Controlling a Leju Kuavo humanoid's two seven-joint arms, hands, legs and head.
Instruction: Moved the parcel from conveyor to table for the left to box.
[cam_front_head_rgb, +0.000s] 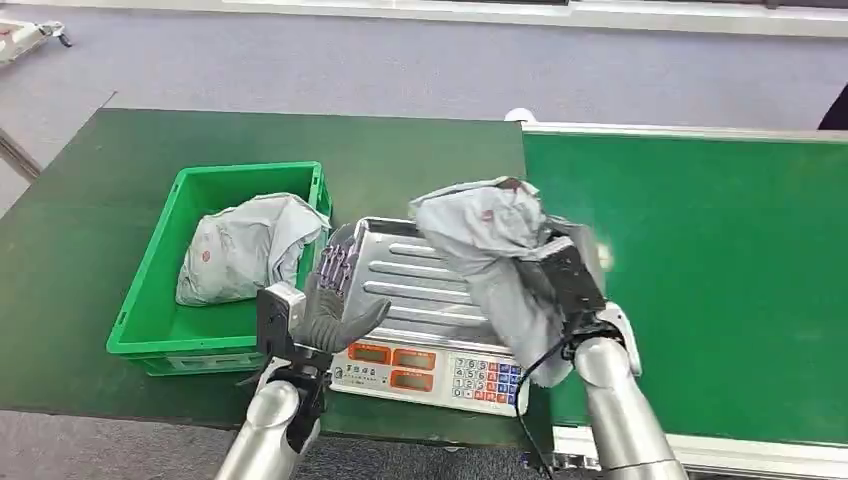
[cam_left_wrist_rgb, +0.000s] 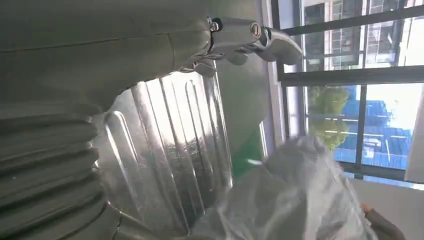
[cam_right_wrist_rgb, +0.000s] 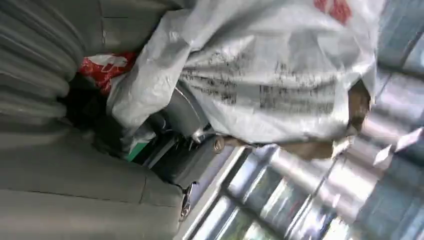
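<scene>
Right robot hand (cam_front_head_rgb: 560, 285) gripping crumpled grey parcel (cam_front_head_rgb: 490, 245)

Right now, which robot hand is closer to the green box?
Left. The left hand hovers open beside the green box, over the scale's tray. The right hand is farther off, holding a grey parcel.
</scene>
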